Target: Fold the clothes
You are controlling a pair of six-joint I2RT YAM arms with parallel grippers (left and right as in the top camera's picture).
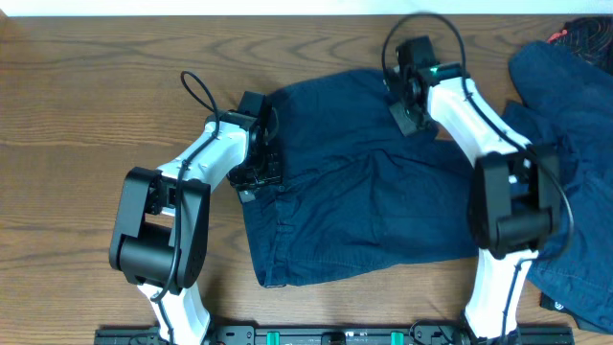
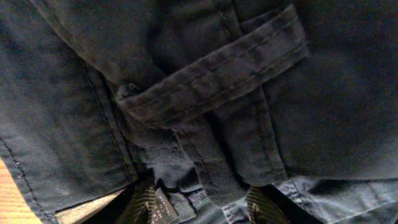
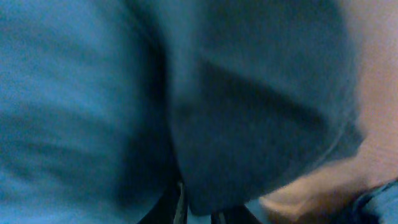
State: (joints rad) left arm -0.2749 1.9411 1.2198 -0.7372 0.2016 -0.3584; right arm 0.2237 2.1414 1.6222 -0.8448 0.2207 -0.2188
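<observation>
On the left, the left gripper [image 2: 202,208] has its two fingers [image 2: 144,202] about halfway apart over the waistband, beside a small label [image 2: 163,210]. A belt loop [image 2: 211,81] lies just beyond. The right gripper [image 1: 409,117] has its fingers drawn close together over a fold of blue cloth, but that view is too blurred to tell whether they pinch it.

Outward from both, dark navy shorts [image 1: 364,201] lie spread on a wooden table [image 1: 96,96]. Their long axis runs left to right, with the waist end at the left. The left gripper sits at the shorts' left edge, so the cloth stretches away to its right. The right gripper sits on the far edge, toward the right end, so the cloth lies near and left of it.

A fold would likely carry the far edge toward the near one, and the right arm is closer to that edge. More dark clothes [image 1: 570,125] are heaped at the table's right side.
</observation>
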